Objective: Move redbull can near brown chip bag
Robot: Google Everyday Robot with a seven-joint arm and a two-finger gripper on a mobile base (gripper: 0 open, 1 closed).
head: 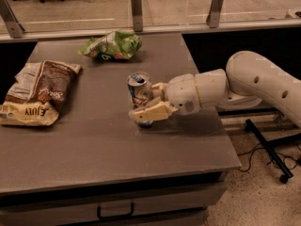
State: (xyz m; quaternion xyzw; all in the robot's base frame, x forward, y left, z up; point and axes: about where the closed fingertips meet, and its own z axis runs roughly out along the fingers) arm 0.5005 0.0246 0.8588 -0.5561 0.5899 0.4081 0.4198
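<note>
The redbull can [139,90], slim, silver and blue, stands near the middle of the grey table [103,149], leaning slightly. My gripper [149,100] reaches in from the right with its cream fingers [151,112] on either side of the can, closing around its lower half. The near finger crosses in front of the can; the far finger shows just behind it. The brown chip bag [40,91], brown and cream-yellow, lies flat at the table's left edge, well apart from the can.
A crumpled green chip bag [113,45] lies at the back of the table, behind the can. A glass rail with metal posts [136,6] runs along the far edge. The table's right edge drops to floor with a black stand and cables [268,149].
</note>
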